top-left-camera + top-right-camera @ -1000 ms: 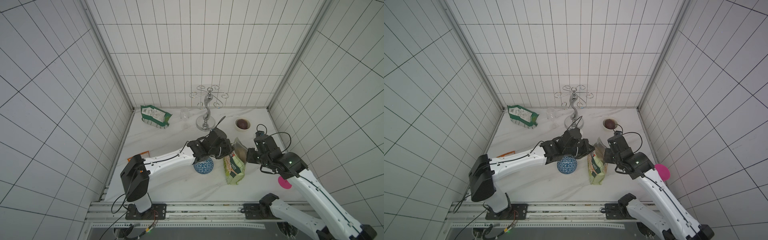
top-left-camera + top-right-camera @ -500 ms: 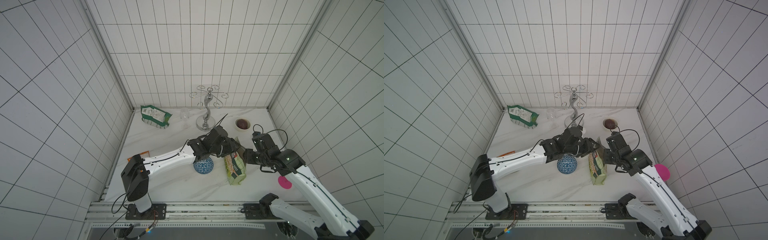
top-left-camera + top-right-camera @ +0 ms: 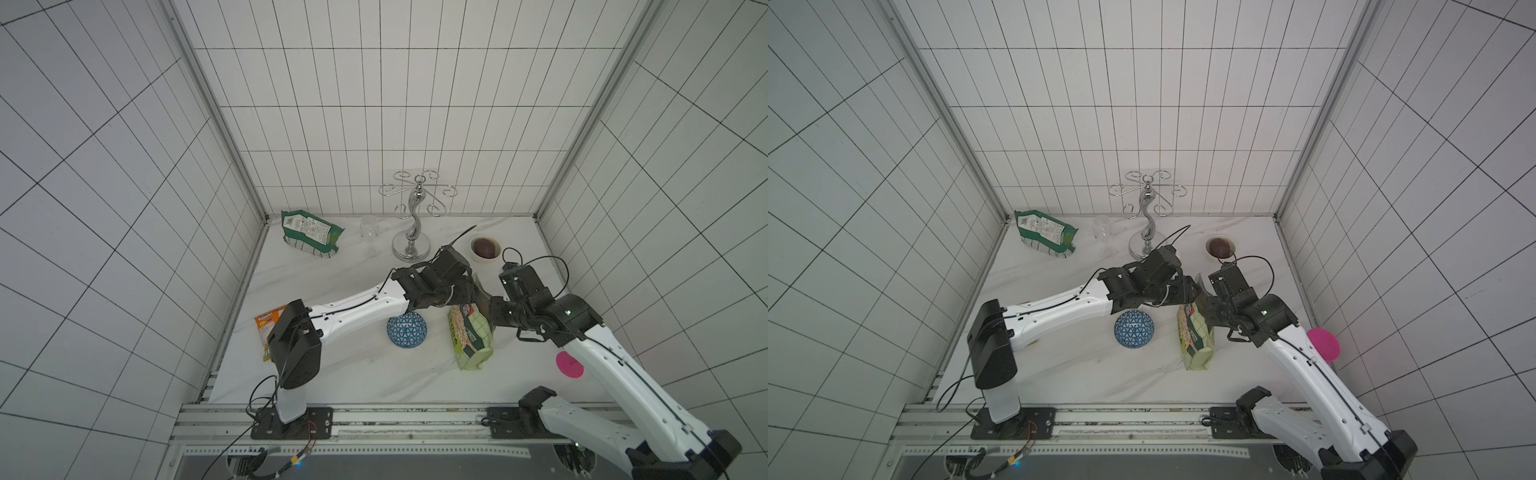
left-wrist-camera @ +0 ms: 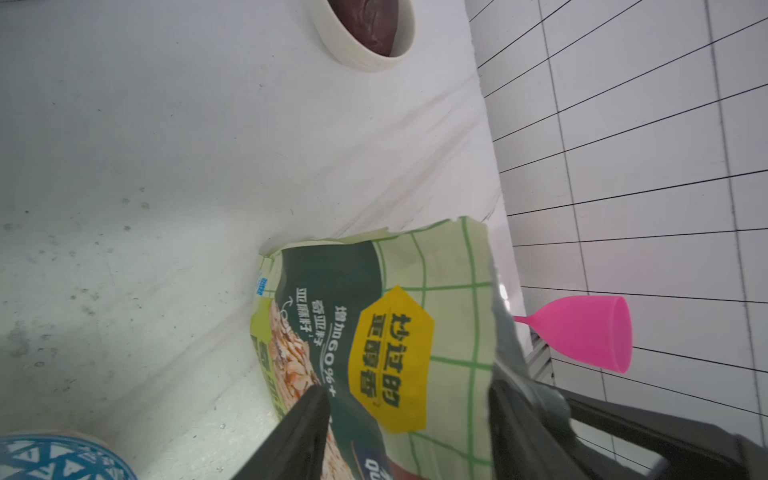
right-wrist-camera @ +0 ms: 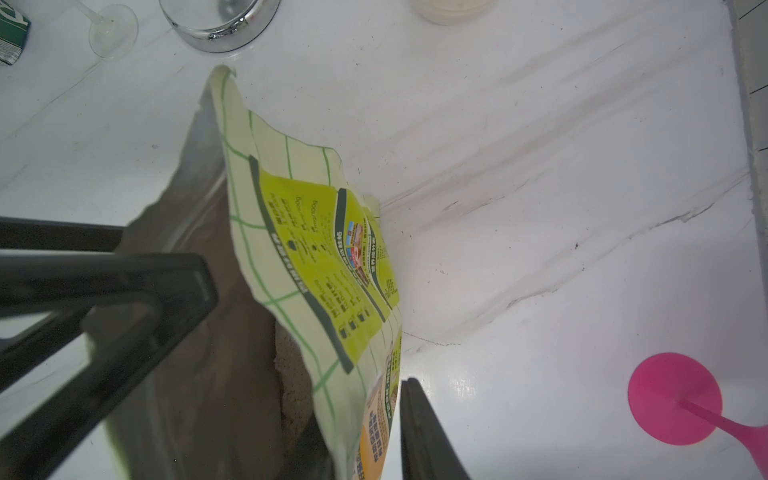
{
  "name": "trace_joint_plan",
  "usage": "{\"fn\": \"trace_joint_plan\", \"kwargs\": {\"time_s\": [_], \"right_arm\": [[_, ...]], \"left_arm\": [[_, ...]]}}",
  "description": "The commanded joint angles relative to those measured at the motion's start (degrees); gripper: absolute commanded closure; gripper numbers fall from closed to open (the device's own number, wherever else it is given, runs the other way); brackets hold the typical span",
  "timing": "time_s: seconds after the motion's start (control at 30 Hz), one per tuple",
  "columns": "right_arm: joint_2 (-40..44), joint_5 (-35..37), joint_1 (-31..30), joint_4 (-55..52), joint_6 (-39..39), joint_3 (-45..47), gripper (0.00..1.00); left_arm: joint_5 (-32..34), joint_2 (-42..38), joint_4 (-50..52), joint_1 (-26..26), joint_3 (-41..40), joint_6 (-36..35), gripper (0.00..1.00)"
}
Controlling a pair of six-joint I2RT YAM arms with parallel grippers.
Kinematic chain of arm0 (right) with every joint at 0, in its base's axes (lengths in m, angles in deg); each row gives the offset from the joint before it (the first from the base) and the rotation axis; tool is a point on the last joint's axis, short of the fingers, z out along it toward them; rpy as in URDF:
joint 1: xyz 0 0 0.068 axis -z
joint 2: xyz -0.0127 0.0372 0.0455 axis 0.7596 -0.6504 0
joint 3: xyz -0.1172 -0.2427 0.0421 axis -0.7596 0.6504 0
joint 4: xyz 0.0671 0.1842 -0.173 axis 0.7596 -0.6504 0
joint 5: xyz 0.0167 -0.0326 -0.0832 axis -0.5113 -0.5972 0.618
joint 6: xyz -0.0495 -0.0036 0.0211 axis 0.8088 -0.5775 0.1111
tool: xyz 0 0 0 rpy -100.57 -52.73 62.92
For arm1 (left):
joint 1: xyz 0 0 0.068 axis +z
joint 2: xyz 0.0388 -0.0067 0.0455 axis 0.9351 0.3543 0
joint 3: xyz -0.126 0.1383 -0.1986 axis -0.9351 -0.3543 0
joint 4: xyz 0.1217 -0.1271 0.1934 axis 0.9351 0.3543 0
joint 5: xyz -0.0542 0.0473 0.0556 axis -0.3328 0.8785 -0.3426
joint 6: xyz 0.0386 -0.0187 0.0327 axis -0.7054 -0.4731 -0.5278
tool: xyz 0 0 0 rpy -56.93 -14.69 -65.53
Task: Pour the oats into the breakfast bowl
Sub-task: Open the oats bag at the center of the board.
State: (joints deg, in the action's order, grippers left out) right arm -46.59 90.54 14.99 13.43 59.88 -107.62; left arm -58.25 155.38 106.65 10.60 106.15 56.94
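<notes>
The oats bag [image 3: 471, 332], tall, pale yellow-green with a dark green front panel, stands upright right of centre on a white marbled desk [image 3: 332, 374]; its top is torn open, and in the right wrist view the oats [image 5: 292, 365] show as a beige mass deep in the mouth. The breakfast bowl [image 3: 407, 330], blue with white triangles, sits just beside the bag on its left, not touching it.

Both arms meet at the bag's top. The left gripper [image 4: 409, 386] is spread wide, with the upper front panel between its fingers; the right gripper [image 5: 307, 332] is partly spread astride the back wall, one finger inside the mouth with a gap showing, the other just outside (no firm pinch is visible).

White tiled walls close in three sides. Along the back stand a dark green bag [image 3: 309, 232], a clear glass [image 3: 370, 235], a chrome rack [image 3: 411, 224] and a white bowl [image 3: 484, 248] holding something dark brown. An orange packet [image 3: 268, 324] lies at the left edge, partly under the left arm; a pink goblet [image 3: 570, 365] lies at the right edge. The front strip of desk, before the metal rail [image 3: 374, 419], is bare.
</notes>
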Motion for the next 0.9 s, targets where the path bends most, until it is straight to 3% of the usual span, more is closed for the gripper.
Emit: {"fn": "trace_joint_plan", "kwargs": {"time_s": [0.0, 0.33, 0.47, 0.67, 0.87], "right_arm": [[-0.7, 1.9, 1.0, 1.0, 0.3, 0.0, 0.76], [-4.3, 1.4, 3.9, 4.7, 1.5, -0.4, 0.83], [-5.6, 1.5, 5.6, 5.4, 2.0, -1.8, 0.99], [-6.5, 0.7, 8.8, 6.9, 3.1, -3.5, 1.00], [-8.1, -1.0, 12.1, 9.5, 4.5, -6.1, 1.00]], "left_arm": [[3.6, 1.2, 3.9, 0.2, 2.7, -3.8, 0.42], [10.2, 4.5, 7.1, 0.2, 8.0, -7.5, 0.59], [11.5, 6.9, 9.8, 0.4, 10.4, -8.8, 0.75], [12.5, 7.1, 11.6, 0.6, 12.5, -10.8, 1.00], [18.0, 6.9, 15.7, 0.8, 16.7, -13.3, 1.00]]}}
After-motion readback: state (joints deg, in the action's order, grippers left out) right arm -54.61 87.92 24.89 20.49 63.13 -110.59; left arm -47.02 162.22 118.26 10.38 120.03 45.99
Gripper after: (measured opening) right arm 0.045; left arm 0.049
